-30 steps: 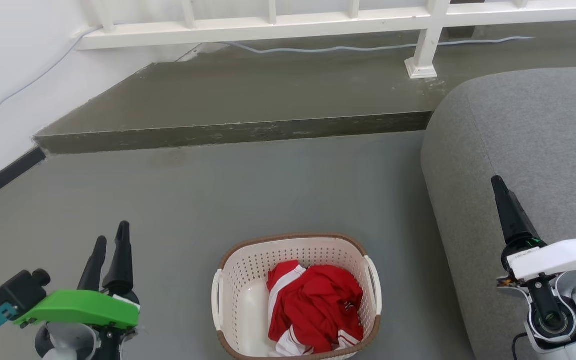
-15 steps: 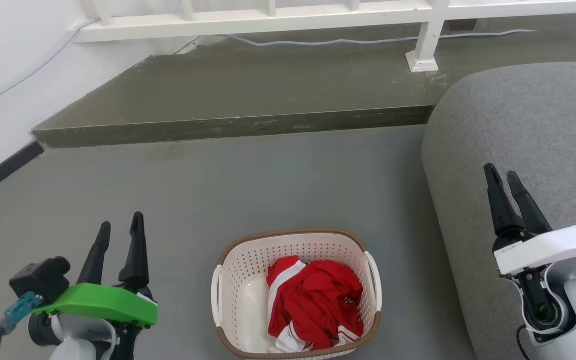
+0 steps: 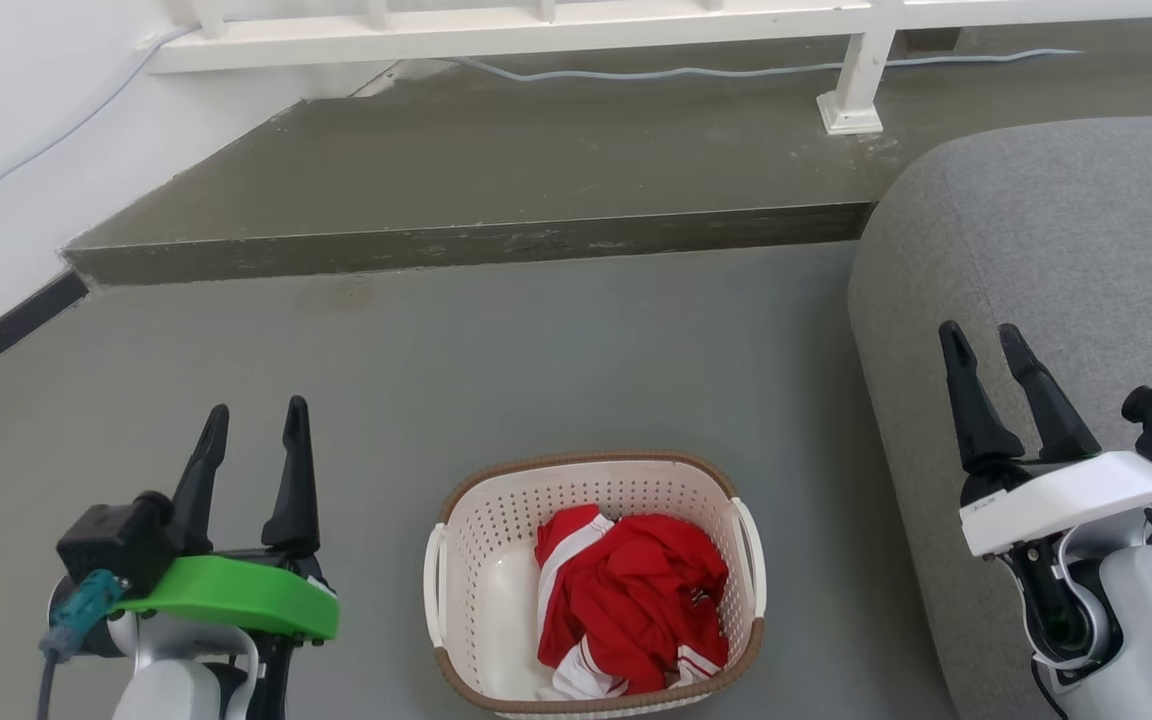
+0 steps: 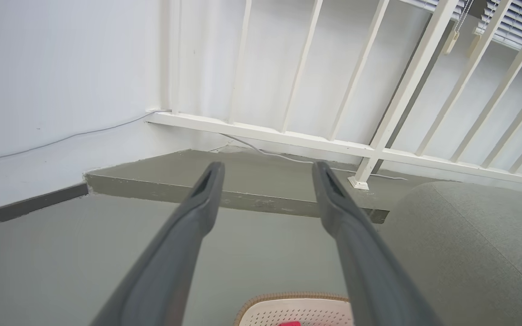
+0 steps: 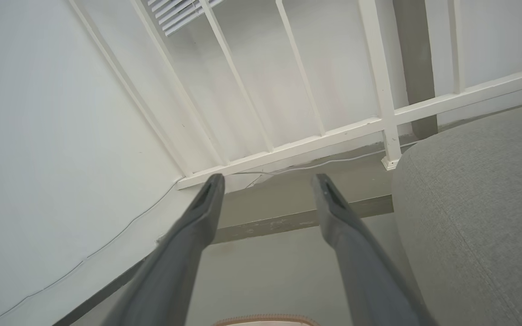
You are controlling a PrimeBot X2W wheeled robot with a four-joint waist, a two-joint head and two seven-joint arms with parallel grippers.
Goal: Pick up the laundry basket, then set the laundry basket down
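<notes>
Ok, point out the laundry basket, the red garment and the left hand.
laundry basket (image 3: 591, 457): head view, brown far rim.
red garment (image 3: 651, 590): head view, middle of the cloth.
left hand (image 3: 257, 407): head view, midway between its fingertips.

Grey floor with a darker raised step behind it, white railing on top. White wall to the left, grey fabric sofa on the right.

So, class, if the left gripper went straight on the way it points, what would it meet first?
The left gripper would probably reach the white railing first; the laundry basket lies below its line.
</notes>
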